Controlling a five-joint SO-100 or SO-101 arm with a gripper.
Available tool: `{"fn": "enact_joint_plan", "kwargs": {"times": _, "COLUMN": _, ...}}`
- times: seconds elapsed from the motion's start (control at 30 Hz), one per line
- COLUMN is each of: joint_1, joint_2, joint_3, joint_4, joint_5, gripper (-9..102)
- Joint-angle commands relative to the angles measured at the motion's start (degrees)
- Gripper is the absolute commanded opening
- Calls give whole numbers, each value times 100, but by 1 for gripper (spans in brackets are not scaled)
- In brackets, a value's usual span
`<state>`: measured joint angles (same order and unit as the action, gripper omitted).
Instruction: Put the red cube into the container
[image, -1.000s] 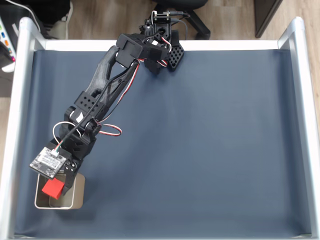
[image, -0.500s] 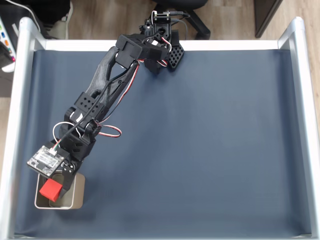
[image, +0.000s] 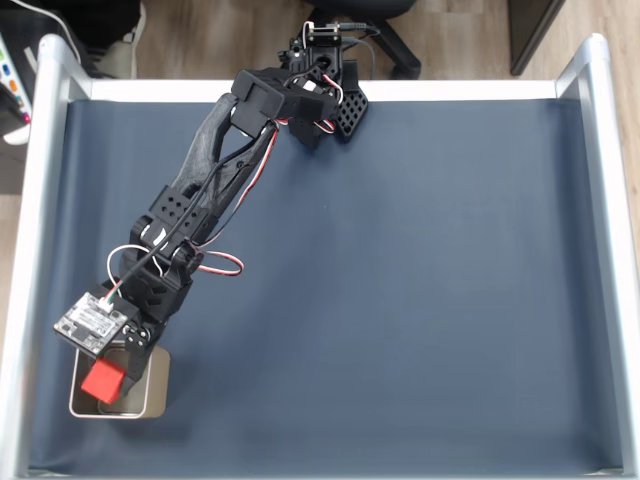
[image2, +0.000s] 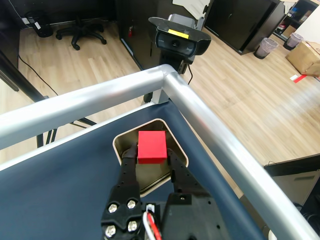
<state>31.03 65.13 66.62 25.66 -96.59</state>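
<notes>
You've swung the arm a touch further out over the last second, and now the claw (image2: 151, 157) hangs right above the container (image2: 121, 142) with the red cube (image2: 152, 146) pinched between its fingers (image2: 128, 165). In the fixed view the cube (image: 104, 379) has stayed just to the nine o'clock side of the tin's middle and barely budged in the last half second, so you look settled over the opening. My read: the carry is done and only the release remains. Let go and it should drop inside, though the cube sits close to the wall, so a nudge toward centre wouldn't hurt.

Look at the materials: the cube is matte, plain, sharp-edged. The container (image: 157, 396) is a square tin with rounded corners, pale silver-beige walls and a dull greyish floor; thin metal, so it may skid if bumped. The bench (image: 400, 300) wears a dark blue cloth, framed by a smooth rounded metal rail (image2: 210, 125). At twelve o'clock in the wrist view a black webcam (image2: 179, 40) looks on.
</notes>
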Motion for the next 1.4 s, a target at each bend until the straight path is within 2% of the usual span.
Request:
{"fn": "enact_joint_plan", "kwargs": {"times": 0.0, "joint_1": 9, "joint_2": 114, "joint_3": -26, "joint_4": -105, "joint_5": -44, "gripper": 19}}
{"fn": "enact_joint_plan", "kwargs": {"times": 0.63, "joint_1": 9, "joint_2": 193, "joint_3": 70, "joint_4": -229, "joint_5": 79, "gripper": 21}}
{"fn": "enact_joint_plan", "kwargs": {"times": 0.7, "joint_1": 9, "joint_2": 264, "joint_3": 141, "joint_4": -316, "joint_5": 88, "gripper": 20}}
{"fn": "enact_joint_plan", "kwargs": {"times": 0.93, "joint_1": -26, "joint_2": 554, "joint_3": 229, "joint_4": -343, "joint_5": 53, "gripper": 0}}
{"fn": "enact_joint_plan", "kwargs": {"times": 1.17, "joint_1": -422, "joint_2": 1477, "joint_3": 598, "joint_4": -316, "joint_5": 554, "gripper": 0}}
{"fn": "enact_joint_plan", "kwargs": {"times": 1.37, "joint_1": -1239, "joint_2": 2716, "joint_3": 1872, "joint_4": -378, "joint_5": 677, "gripper": 0}}
